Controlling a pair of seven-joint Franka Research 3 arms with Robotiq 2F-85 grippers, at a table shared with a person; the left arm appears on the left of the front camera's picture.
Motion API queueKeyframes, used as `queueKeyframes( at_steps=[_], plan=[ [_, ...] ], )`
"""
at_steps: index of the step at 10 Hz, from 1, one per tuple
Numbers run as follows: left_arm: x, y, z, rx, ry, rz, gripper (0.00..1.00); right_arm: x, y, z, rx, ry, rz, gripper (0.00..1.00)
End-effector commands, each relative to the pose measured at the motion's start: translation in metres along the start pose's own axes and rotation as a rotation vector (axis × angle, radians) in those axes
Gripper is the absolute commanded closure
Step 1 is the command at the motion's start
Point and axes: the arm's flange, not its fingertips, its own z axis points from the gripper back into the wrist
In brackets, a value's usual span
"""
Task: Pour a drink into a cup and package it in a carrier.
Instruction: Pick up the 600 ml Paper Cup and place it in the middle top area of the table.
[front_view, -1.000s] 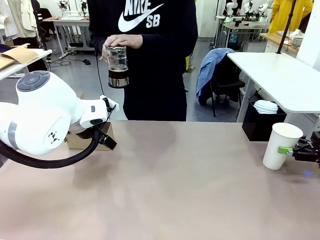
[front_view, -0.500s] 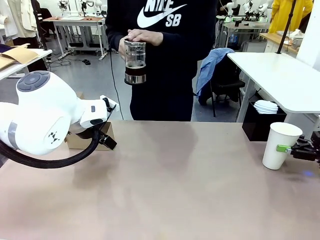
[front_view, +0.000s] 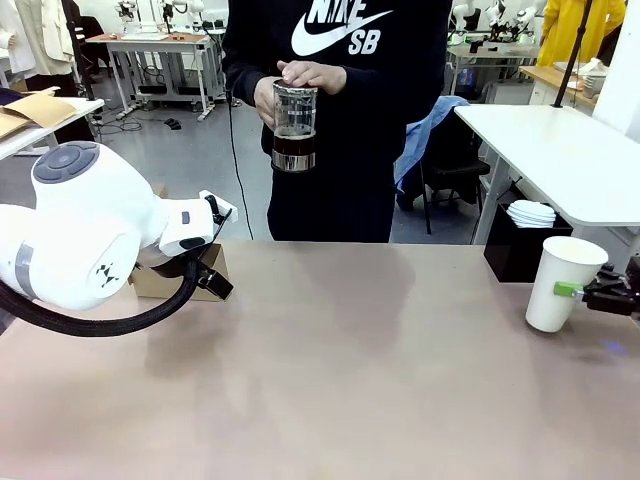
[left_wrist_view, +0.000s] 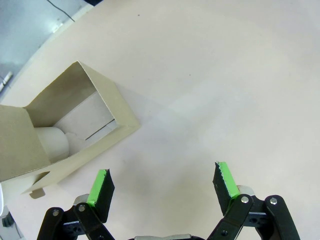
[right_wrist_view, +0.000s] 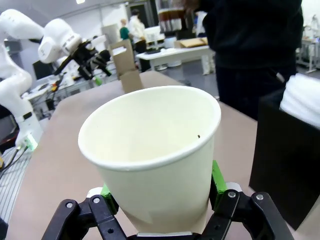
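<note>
A person behind the table holds a clear glass carafe (front_view: 294, 125) in both hands, with the dark drink (front_view: 293, 153) at its bottom. The white paper cup (front_view: 562, 284) stands at the table's far right, and my right gripper (front_view: 590, 293) is shut on its side. In the right wrist view the cup (right_wrist_view: 155, 150) sits between the green pads (right_wrist_view: 216, 179), mouth open and empty. The brown cardboard carrier (front_view: 165, 280) lies at the table's left, partly behind my left arm. My left gripper (left_wrist_view: 162, 182) hovers open just beside the carrier (left_wrist_view: 75, 125), nothing between its fingers.
A black box (front_view: 520, 250) holding stacked white lids (front_view: 531, 212) stands on the table at its back right edge, close to the cup. A white side table (front_view: 560, 150) lies behind it. The broad middle of the tabletop (front_view: 340, 360) is bare.
My right gripper has shut on the cup, which shifted slightly right and up. The person stepped to the right, carrying the carafe along. My left arm has not moved.
</note>
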Motion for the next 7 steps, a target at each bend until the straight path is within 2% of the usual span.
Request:
queueKeyframes(
  at_steps=[1, 4, 5, 7],
  plan=[
    [0.000, 0.001, 0.000, -0.001, -0.001, 0.001, 0.00, 0.050, 0.046, -0.028, -0.134, -0.006, 0.037, 0.20],
    [0.000, 0.001, 0.000, -0.001, -0.001, 0.001, 0.00, 0.085, 0.081, -0.093, -0.248, -0.019, 0.040, 0.20],
    [0.000, 0.001, 0.000, -0.001, -0.001, 0.001, 0.00, 0.093, 0.082, -0.129, -0.305, -0.045, 0.029, 0.20],
    [0.000, 0.001, 0.000, -0.001, -0.001, 0.001, 0.00, 0.101, 0.073, -0.185, -0.332, -0.088, 0.033, 0.20]
  ],
)
